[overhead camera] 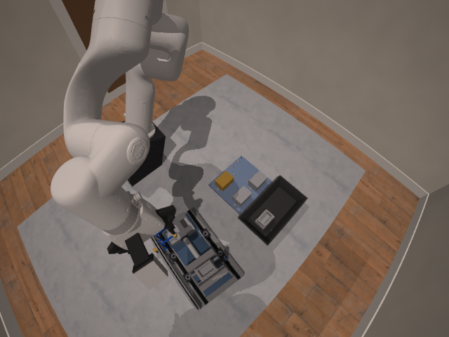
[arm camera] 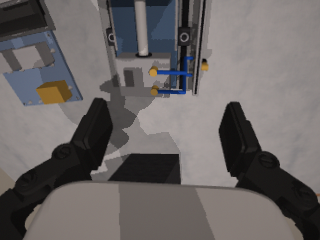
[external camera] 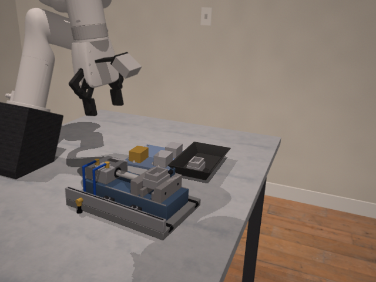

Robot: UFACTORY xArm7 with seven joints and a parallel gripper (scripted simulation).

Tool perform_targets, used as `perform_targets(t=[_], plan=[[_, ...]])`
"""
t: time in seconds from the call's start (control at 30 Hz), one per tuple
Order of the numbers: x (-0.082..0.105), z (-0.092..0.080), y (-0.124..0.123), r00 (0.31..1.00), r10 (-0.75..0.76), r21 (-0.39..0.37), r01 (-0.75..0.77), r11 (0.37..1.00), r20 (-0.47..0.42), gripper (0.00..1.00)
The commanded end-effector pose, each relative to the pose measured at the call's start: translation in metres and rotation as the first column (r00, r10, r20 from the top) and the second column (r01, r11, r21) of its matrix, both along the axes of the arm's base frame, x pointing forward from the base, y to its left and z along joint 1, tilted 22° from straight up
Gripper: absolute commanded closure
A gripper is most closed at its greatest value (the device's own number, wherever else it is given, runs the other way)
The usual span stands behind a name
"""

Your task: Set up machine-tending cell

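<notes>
My gripper (external camera: pixel 103 101) is open and empty, high above the table past the hose end of the vise (external camera: pixel 136 185); the wrist view shows its fingers spread over bare table, just short of the blue hoses (arm camera: pixel 175 80). A grey finished part with a pocket (external camera: pixel 156 175) sits in the vise's opening next to the fixed jaw (external camera: pixel 168 188). A second finished part (external camera: pixel 196 162) lies pocket up in the black outfeed tray. On the blue infeed plate (overhead camera: pixel 237 184) lie a brass blank (overhead camera: pixel 224 180) and two aluminium blanks (overhead camera: pixel 258 180) (overhead camera: pixel 241 196).
The black robot pedestal (external camera: pixel 24 139) stands at the table's back left. The vise sits on a grey railed base (external camera: pixel 121 212) with a small yellow fitting (external camera: pixel 79 201) at its near corner. The table's right edge (external camera: pixel 267 170) drops to a wooden floor.
</notes>
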State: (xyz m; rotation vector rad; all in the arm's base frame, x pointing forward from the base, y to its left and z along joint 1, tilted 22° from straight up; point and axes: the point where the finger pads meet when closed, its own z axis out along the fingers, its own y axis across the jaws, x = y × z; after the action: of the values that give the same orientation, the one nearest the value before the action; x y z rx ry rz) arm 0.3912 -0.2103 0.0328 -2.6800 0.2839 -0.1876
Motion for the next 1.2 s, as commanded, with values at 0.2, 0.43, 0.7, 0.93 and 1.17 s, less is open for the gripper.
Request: perform_targets(t=[0.2,0.43,0.7,0.93,1.17], plan=[[0.033,0.025,0.089,1.000,0.016,0.010,-0.016,1.000,-0.021,0.00],[0.041,0.042,0.167,0.998,0.037,0.014,-0.036,0.999,-0.048,0.00],[0.033,0.054,0.242,0.995,0.056,0.007,-0.056,0.998,-0.079,0.00],[0.007,0.064,0.318,0.991,0.074,-0.015,-0.076,0.997,-0.113,0.00],[-0.013,0.067,0.355,0.988,0.081,-0.034,-0.086,0.996,-0.131,0.00]])
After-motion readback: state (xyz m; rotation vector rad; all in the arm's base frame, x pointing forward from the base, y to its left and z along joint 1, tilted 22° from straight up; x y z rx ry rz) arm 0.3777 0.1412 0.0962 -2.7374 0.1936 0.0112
